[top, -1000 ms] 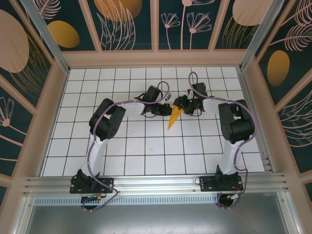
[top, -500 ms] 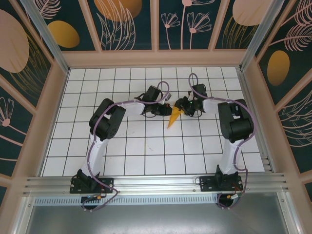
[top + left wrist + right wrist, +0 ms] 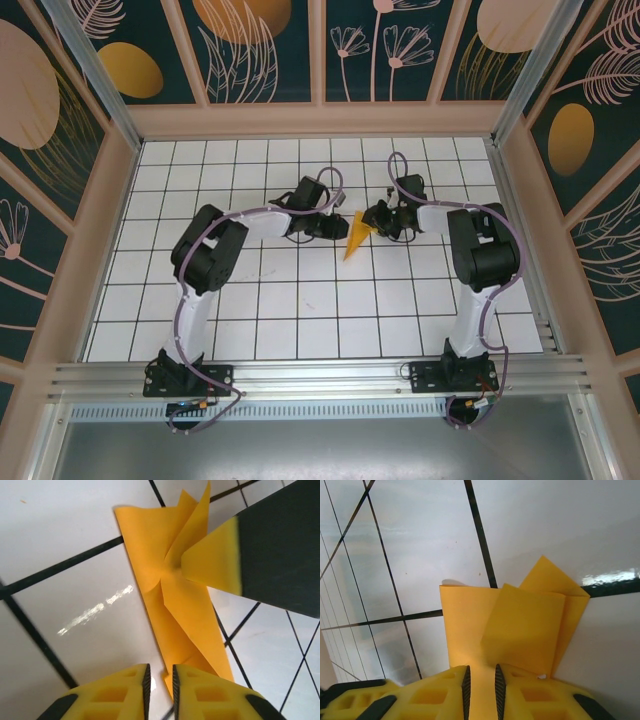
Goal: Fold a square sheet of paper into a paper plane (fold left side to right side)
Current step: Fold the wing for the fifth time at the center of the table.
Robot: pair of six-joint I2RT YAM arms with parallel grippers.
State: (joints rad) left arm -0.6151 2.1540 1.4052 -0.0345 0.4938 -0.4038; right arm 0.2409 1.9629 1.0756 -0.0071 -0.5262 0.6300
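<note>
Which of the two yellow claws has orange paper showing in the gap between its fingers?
The right gripper: in its own camera the paper plane fills the gap between its fingers. The left gripper sits at the paper's edge.

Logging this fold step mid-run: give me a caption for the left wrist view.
Left gripper poised at the narrower end of the paper plane, right gripper fingertip at its flapped wide end.

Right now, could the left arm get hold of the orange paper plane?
Probably yes. The left gripper sits right at the narrow end of the paper plane with nothing between them. The right gripper is at the wider end, seemingly clear of that approach.
</note>
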